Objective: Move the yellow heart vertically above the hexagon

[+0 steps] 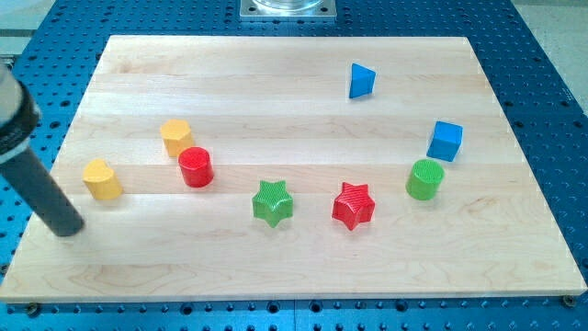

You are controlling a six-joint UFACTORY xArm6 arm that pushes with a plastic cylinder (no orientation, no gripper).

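Note:
The yellow heart (pixel 102 179) lies near the board's left edge. The yellow hexagon (pixel 175 137) sits up and to its right, with the red cylinder (pixel 196 166) touching or almost touching the hexagon's lower right. My tip (pixel 68 230) rests on the board below and left of the yellow heart, a short gap away from it. The dark rod slants up to the view's top left.
A green star (pixel 273 202) and a red star (pixel 354 205) lie in the lower middle. A green cylinder (pixel 424 178) and blue cube (pixel 446 141) stand at the right. A blue triangle (pixel 361 81) sits at the upper right. The wooden board (pixel 294 267) lies on a blue perforated table.

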